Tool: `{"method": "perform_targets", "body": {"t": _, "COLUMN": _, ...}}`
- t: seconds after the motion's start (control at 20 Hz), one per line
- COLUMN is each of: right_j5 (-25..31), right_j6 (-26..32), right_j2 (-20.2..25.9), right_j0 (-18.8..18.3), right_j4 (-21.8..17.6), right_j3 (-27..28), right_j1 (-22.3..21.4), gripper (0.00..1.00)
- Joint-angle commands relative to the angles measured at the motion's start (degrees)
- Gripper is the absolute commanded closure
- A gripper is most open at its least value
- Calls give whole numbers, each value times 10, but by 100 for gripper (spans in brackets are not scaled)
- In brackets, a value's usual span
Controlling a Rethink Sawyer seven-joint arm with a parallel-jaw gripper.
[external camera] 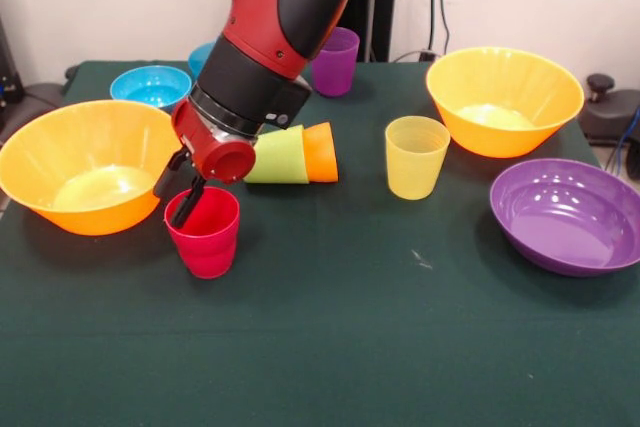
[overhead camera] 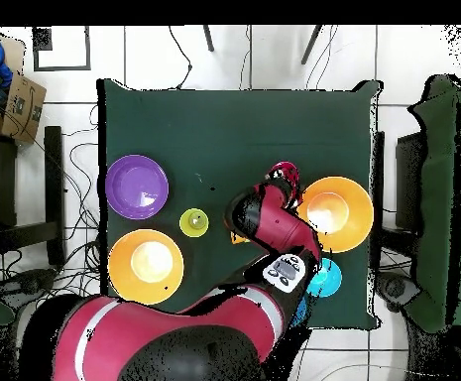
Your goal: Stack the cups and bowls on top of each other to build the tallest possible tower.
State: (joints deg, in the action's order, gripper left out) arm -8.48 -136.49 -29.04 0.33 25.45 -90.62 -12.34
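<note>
Gripper (external camera: 183,190) over the upright red cup (external camera: 205,233) toward the table's (external camera: 330,347) left edge in the front view, jaws parted, one finger inside the rim, another outside, lime green cup (external camera: 278,156) and orange cup (external camera: 321,151) nested, lying on their side mid-table.

- The table (external camera: 350,347) wears a dark green cloth, plain, filling the lower frame.
- Red cup (external camera: 205,231), lower left of centre.
- Lime green cup (external camera: 277,156) and orange cup (external camera: 321,151), centre.
- Translucent yellow cup (external camera: 415,156), right of centre.
- Purple cup (external camera: 337,62), top centre.
- Two orange bowls, yellowish inside: one at left (external camera: 85,172), one at upper right (external camera: 503,99).
- Glossy purple bowl (external camera: 568,215), right edge.
- Cyan bowl (external camera: 150,86), upper left.
- The arm (external camera: 265,27) is red and black; its gripper (external camera: 182,192) is black.
</note>
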Motion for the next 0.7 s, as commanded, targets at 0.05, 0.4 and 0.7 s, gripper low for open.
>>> {"method": "perform_targets", "body": {"t": 0.05, "right_j5": 48, "right_j6": -29, "right_j2": 81, "right_j0": -12, "right_j4": -46, "right_j3": 2, "right_j1": -24, "gripper": 0}}
{"method": "perform_targets", "body": {"t": 0.4, "right_j5": 88, "right_j6": -25, "right_j2": 108, "right_j0": -27, "right_j4": -77, "right_j3": -47, "right_j1": -98, "gripper": 0}}
{"method": "perform_targets", "body": {"t": 0.7, "right_j5": 132, "right_j6": -27, "right_j2": 194, "right_j0": -78, "right_j4": -99, "right_j3": -132, "right_j1": -203, "gripper": 0}}
